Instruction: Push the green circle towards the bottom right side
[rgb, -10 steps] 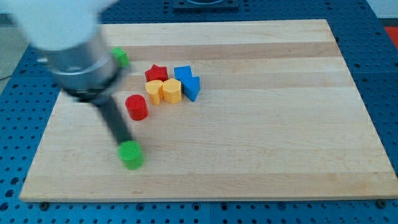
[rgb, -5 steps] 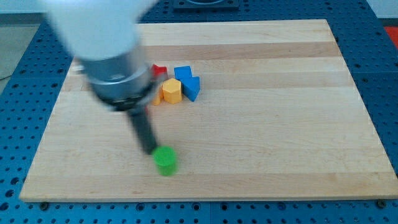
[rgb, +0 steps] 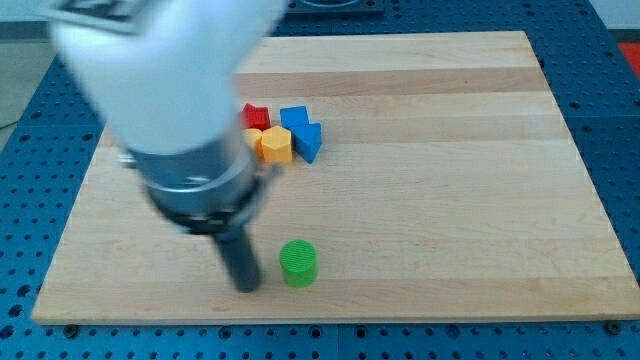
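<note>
The green circle (rgb: 298, 262) stands near the board's bottom edge, left of the middle. My tip (rgb: 247, 287) is on the board just to the left of it and slightly lower, with a small gap between them. The arm's blurred white and grey body fills the view's upper left and hides part of the board there.
A cluster sits above: a red star (rgb: 257, 116), a yellow hexagon block (rgb: 275, 145), a blue cube (rgb: 293, 118) and a blue triangle (rgb: 309, 140). Other blocks seen earlier are hidden behind the arm. The wooden board's (rgb: 450, 200) bottom edge lies close below the green circle.
The green circle has slid to the right and slightly down along the bottom of the board. My tip followed it right and down, and the arm now covers the red cylinder and a second green block.
</note>
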